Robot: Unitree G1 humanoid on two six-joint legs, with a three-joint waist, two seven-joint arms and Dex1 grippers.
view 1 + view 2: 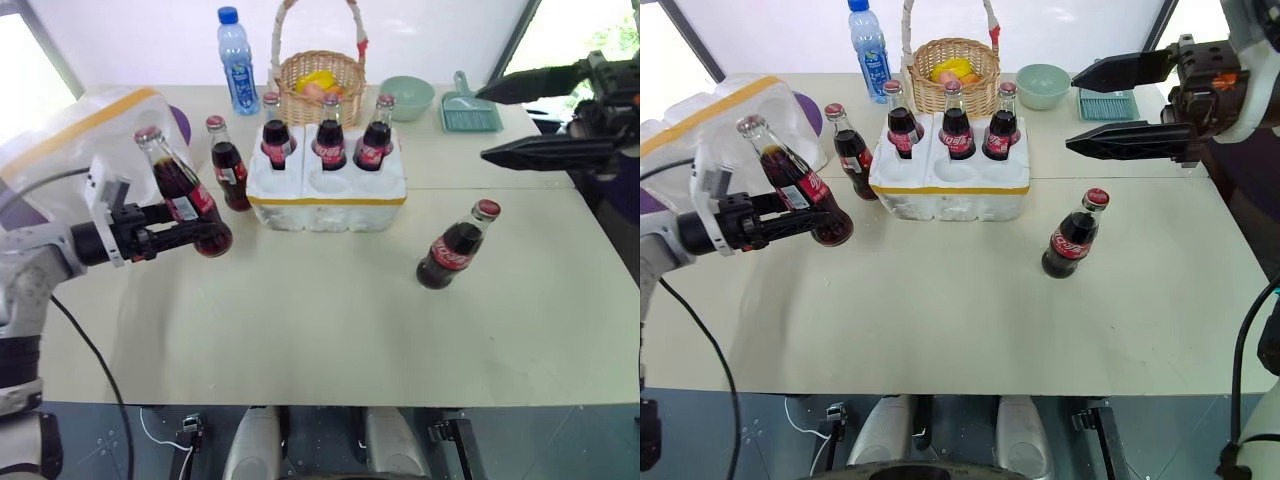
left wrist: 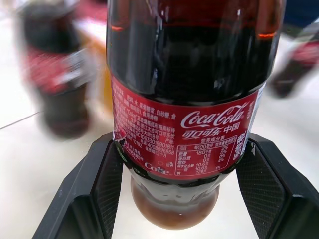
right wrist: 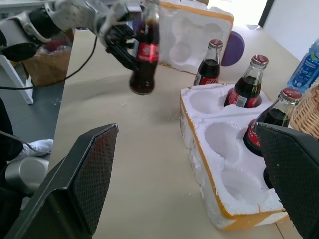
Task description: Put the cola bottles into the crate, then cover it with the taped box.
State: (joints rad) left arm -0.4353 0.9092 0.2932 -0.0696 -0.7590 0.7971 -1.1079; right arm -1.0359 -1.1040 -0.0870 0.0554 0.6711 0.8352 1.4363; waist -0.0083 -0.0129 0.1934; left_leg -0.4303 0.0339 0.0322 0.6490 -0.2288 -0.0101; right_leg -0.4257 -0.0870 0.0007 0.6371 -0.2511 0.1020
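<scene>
The left gripper (image 1: 170, 225) clamps a glass cola bottle (image 1: 182, 193), tilted, above the table's (image 1: 300, 330) left edge. The right gripper (image 1: 1095, 105) gapes wide, empty. The white foam crate (image 1: 327, 192) holds 3 bottles (image 1: 329, 140).

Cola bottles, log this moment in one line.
left hand: holds bottle aloft | right hand: open | crate: three bottles | table: two bottles

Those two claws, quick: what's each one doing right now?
Left gripper: closed on a cola bottle, lifted off the table.
Right gripper: open, empty.
</scene>
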